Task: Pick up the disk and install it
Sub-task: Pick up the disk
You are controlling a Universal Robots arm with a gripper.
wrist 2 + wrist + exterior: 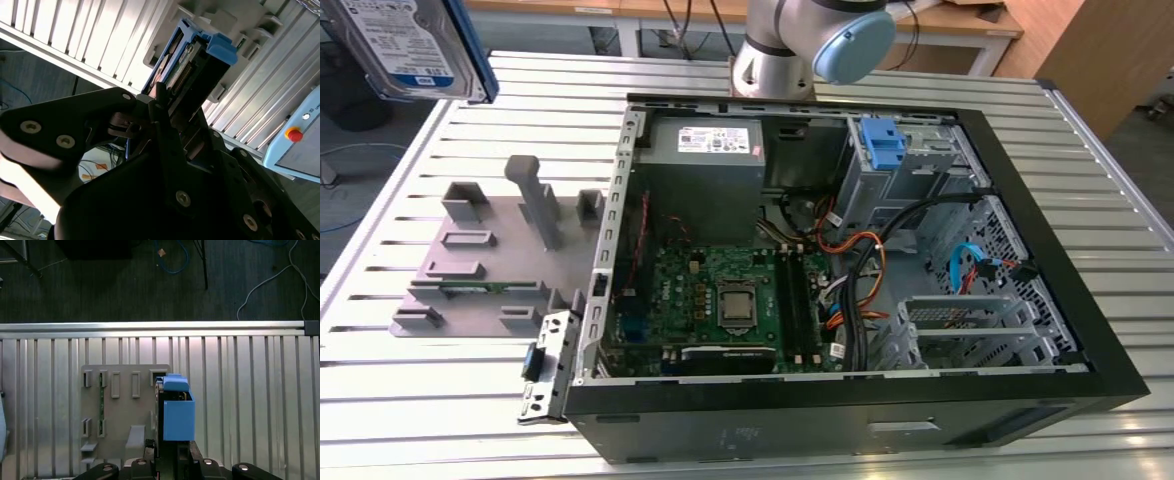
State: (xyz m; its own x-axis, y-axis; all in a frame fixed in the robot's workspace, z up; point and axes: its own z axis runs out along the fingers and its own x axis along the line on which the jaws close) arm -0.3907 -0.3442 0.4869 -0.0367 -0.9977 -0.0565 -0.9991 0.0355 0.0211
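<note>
The disk [416,42], silver with a white-and-blue label and a blue carrier edge, hangs high at the exterior view's upper left, above the table's far corner. In both wrist views my gripper [172,110] [167,455] is shut on the disk [192,57] [176,412], whose blue carrier sticks out beyond the black fingers. In the first wrist view the disk hovers over the edge of the grey holder rack [122,405].
The open computer case [1067,300] lies on the slatted metal table [400,420], with the motherboard, cables, a grey power-supply box [707,140] and a drive cage with a blue bracket [886,145]. The grey rack [487,265] stands at the case's left in the exterior view.
</note>
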